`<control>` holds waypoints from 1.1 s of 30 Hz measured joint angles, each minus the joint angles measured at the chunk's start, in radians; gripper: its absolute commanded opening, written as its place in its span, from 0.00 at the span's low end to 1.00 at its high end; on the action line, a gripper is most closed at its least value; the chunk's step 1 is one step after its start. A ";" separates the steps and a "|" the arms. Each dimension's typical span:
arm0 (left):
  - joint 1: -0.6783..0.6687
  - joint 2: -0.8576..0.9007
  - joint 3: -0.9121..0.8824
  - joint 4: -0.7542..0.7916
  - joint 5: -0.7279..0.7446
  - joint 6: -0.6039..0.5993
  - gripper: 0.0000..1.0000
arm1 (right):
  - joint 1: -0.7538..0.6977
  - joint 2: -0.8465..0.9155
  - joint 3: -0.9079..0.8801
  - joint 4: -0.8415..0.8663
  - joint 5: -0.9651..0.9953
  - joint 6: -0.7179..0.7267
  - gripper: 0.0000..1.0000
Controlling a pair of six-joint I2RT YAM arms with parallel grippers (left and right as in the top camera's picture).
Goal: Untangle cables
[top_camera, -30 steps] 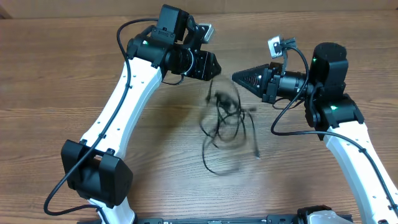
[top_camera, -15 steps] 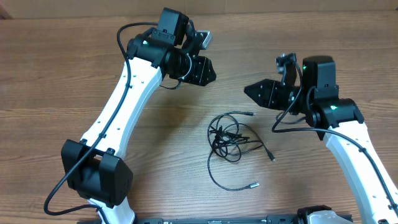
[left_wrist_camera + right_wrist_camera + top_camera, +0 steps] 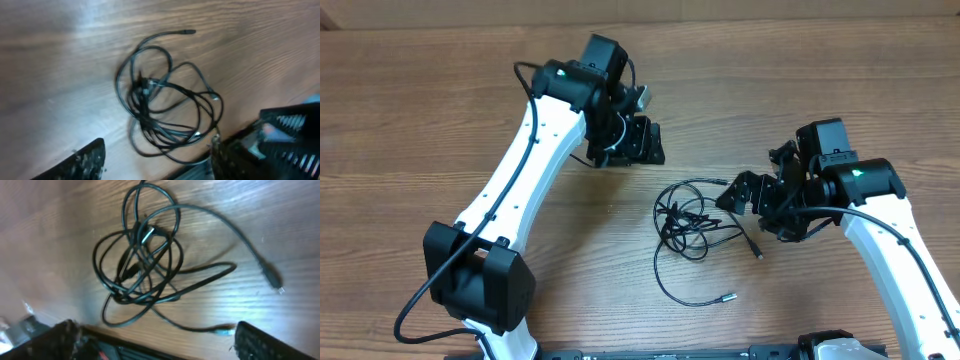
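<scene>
On your left, the left gripper [image 3: 645,145] hangs above the table [image 3: 420,120], up and left of the pile. Its jaws are spread wide and hold nothing, and its wrist view shows the fingers [image 3: 85,160] far apart. In the middle, the cables [image 3: 682,220] lie flat on the wood as one loose snarl. There is a tight knot on its left side, with loops fanning out to the right. Three plug ends trail free, and the upper plug [image 3: 723,182] points towards your right arm. On your right, the right gripper [image 3: 745,192] hangs well above the table, to the right of that plug, jaws also released and empty.

You look to be between grasps, with both arms lining up for a fresh pick. The next move calls for pinning the knot with one gripper and drawing a free end out with the other. The cords are thin, so close right at the table surface. Watch for a loop dragging the whole snarl along.

A second ago the cables hung blurred between the two grippers; now they rest on the table. Since half a second ago the pile has not shifted, while your right gripper has come down towards it.
</scene>
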 measured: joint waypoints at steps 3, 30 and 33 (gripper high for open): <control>-0.010 0.000 -0.050 0.037 0.031 -0.066 0.69 | 0.000 0.000 0.000 0.012 -0.011 0.036 1.00; -0.103 0.005 -0.457 0.438 0.198 -0.455 0.63 | 0.000 0.001 -0.179 0.195 -0.019 0.327 0.70; -0.106 0.005 -0.457 0.438 0.198 -0.466 0.42 | 0.002 0.001 -0.179 0.198 -0.019 0.333 0.66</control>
